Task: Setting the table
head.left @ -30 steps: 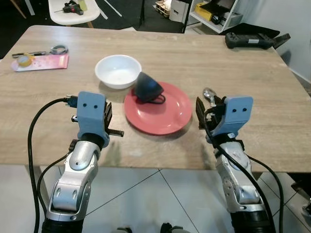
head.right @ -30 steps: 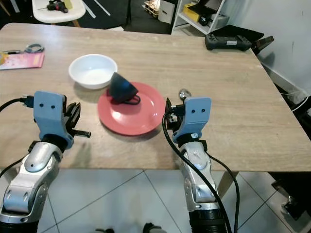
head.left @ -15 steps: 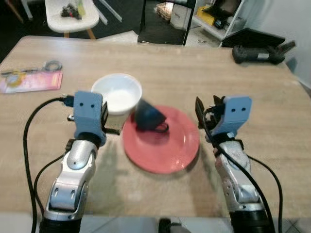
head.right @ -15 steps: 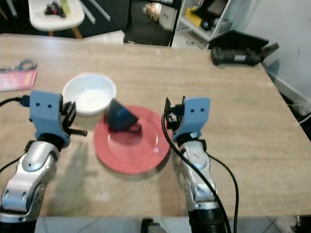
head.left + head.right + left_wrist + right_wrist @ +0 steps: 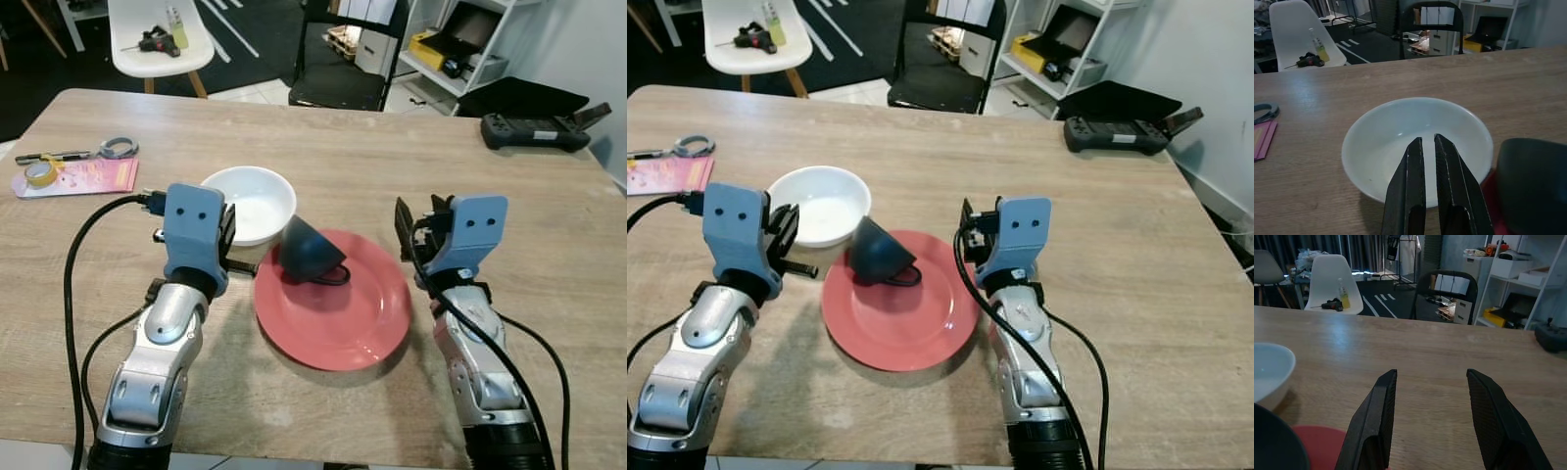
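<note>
Change: whole scene shifted lower in frame; spoon beside right gripper gone from sight.
Left gripper [image 5: 1429,161]: fingers nearly together, holding nothing, poised before white bowl [image 5: 250,201].
Right gripper [image 5: 1432,409]: fingers spread wide, empty, right of red plate [image 5: 333,313].
Dark cup [image 5: 309,253]: tipped over on plate's upper-left edge, just beside bowl.
Table [image 5: 411,147]: wooden, pink card [image 5: 69,178] at left edge.

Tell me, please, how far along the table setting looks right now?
Early. The red plate and white bowl are out, but the dark cup lies tipped on the plate. Nothing is in hand: left gripper shut near the bowl, right gripper open. Righting the cup remains.
</note>
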You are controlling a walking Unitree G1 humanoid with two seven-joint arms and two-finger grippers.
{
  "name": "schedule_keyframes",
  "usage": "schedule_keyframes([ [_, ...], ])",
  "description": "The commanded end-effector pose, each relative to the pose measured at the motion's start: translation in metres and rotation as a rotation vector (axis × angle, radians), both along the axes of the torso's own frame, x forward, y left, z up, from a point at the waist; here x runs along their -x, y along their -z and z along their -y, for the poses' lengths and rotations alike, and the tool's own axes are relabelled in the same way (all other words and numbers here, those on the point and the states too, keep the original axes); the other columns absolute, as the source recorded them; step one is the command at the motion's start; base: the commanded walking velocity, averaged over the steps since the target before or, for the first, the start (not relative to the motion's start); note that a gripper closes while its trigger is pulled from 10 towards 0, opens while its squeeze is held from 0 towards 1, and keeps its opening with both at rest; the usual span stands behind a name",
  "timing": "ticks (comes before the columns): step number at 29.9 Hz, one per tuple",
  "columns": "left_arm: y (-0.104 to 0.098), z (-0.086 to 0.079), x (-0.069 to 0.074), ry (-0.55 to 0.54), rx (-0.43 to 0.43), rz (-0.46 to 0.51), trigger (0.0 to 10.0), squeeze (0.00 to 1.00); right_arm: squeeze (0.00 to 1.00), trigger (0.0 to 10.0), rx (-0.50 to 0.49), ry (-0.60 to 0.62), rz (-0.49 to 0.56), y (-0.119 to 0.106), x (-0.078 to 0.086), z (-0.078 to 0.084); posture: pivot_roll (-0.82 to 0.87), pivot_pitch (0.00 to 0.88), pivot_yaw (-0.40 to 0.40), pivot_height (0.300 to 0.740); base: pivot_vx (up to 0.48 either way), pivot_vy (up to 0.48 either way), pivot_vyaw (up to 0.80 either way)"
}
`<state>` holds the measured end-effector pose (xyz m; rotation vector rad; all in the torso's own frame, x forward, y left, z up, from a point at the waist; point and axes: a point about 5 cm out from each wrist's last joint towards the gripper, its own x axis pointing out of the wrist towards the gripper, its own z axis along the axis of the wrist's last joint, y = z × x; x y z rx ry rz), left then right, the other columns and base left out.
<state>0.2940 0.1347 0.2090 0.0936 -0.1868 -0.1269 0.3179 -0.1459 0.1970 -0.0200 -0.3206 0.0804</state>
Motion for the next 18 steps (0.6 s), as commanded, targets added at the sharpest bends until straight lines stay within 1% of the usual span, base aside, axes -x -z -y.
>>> schedule_keyframes([
  [1, 0.002, 0.000, 0.003, 0.005, -0.010, -0.009, 10.0, 0.00, 0.00, 10.0, 0.052, 0.005, 0.005, 0.001, 0.001, 0.007, 0.07, 0.146, 0.024, 0.740, 0.000, 0.000, 0.00],
  [2, 0.003, -0.001, 0.005, 0.006, -0.016, -0.014, 10.0, 0.00, 0.00, 10.0, 0.124, -0.006, 0.021, -0.004, 0.002, 0.011, 0.07, 0.146, 0.024, 0.740, 0.000, 0.000, 0.00],
  [3, 0.003, -0.001, 0.005, 0.006, -0.016, -0.014, 10.0, 0.00, 0.00, 10.0, 0.124, -0.006, 0.021, -0.004, 0.002, 0.011, 0.07, 0.146, 0.024, 0.740, 0.000, 0.000, 0.00],
  [4, 0.004, -0.002, 0.005, 0.006, -0.018, -0.016, 10.0, 0.00, 0.00, 10.0, 0.146, -0.007, 0.024, -0.005, 0.002, 0.013, 0.07, 0.146, 0.024, 0.740, 0.000, 0.000, 0.00],
  [5, 0.006, -0.004, 0.008, 0.015, -0.038, -0.027, 10.0, 0.00, 0.00, 10.0, 0.163, -0.054, -0.005, -0.006, 0.001, 0.015, 0.06, 0.147, 0.025, 0.740, 0.000, 0.000, 0.00],
  [6, 0.011, -0.007, 0.013, 0.041, -0.081, -0.045, 10.0, 0.00, 0.00, 10.0, 0.138, -0.172, -0.069, -0.005, 0.003, 0.018, 0.06, 0.148, 0.025, 0.740, 0.000, 0.000, 0.00],
  [7, 0.013, -0.008, 0.016, 0.055, -0.100, -0.051, 10.0, 0.00, 0.00, 10.0, 0.110, -0.230, -0.096, -0.005, 0.005, 0.018, 0.06, 0.148, 0.025, 0.740, 0.000, 0.000, 0.00],
  [8, 0.018, -0.011, 0.020, 0.070, -0.168, -0.049, 10.0, 0.00, 0.00, 10.0, 0.096, -0.296, -0.103, -0.006, 0.010, 0.017, 0.06, 0.148, 0.024, 0.740, 0.000, 0.000, 0.00],
  [9, 0.021, -0.012, 0.023, 0.082, -0.216, -0.049, 10.0, 0.00, 0.00, 10.0, 0.090, -0.339, -0.105, -0.006, 0.013, 0.016, 0.06, 0.148, 0.024, 0.740, 0.000, 0.000, 0.00],
  [10, 0.021, -0.012, 0.023, 0.082, -0.216, -0.049, 10.0, 0.00, 0.00, 10.0, 0.090, -0.339, -0.105, -0.006, 0.013, 0.016, 0.06, 0.148, 0.024, 0.740, 0.000, 0.000, 0.00],
  [11, 0.028, -0.016, 0.029, 0.093, -0.298, -0.055, 10.0, 0.00, 0.00, 10.0, 0.090, -0.392, -0.097, -0.007, 0.017, 0.015, 0.06, 0.150, 0.023, 0.740, 0.000, 0.000, 0.00],
  [12, 0.039, -0.021, 0.038, 0.098, -0.344, -0.083, 10.0, 0.00, 0.00, 10.0, 0.078, -0.475, -0.112, -0.005, 0.023, 0.011, 0.06, 0.153, 0.021, 0.740, 0.000, 0.000, 0.00],
  [13, 0.042, -0.023, 0.041, 0.093, -0.331, -0.098, 10.0, 0.00, 0.00, 10.0, 0.071, -0.506, -0.127, -0.004, 0.025, 0.008, 0.06, 0.153, 0.021, 0.740, 0.000, 0.000, 0.00],
  [14, 0.042, -0.023, 0.041, 0.093, -0.331, -0.098, 10.0, 0.00, 0.00, 10.0, 0.071, -0.506, -0.127, -0.004, 0.025, 0.008, 0.06, 0.153, 0.021, 0.740, 0.000, 0.000, 0.00],
  [15, 0.053, -0.026, 0.051, 0.093, -0.350, -0.129, 10.0, 0.00, 0.00, 10.0, 0.081, -0.619, -0.151, -0.001, 0.032, -0.002, 0.07, 0.155, 0.020, 0.740, 0.000, 0.000, 0.00],
  [16, 0.058, -0.026, 0.056, 0.101, -0.366, -0.141, 10.0, 0.00, 0.00, 10.0, 0.086, -0.662, -0.165, 0.000, 0.034, -0.006, 0.07, 0.155, 0.020, 0.740, 0.000, 0.000, 0.00],
  [18, 0.066, -0.026, 0.063, 0.110, -0.384, -0.163, 10.0, 0.00, 0.00, 10.0, 0.106, -0.686, -0.173, 0.003, 0.033, -0.014, 0.07, 0.154, 0.017, 0.740, 0.000, 0.000, 0.00],
])
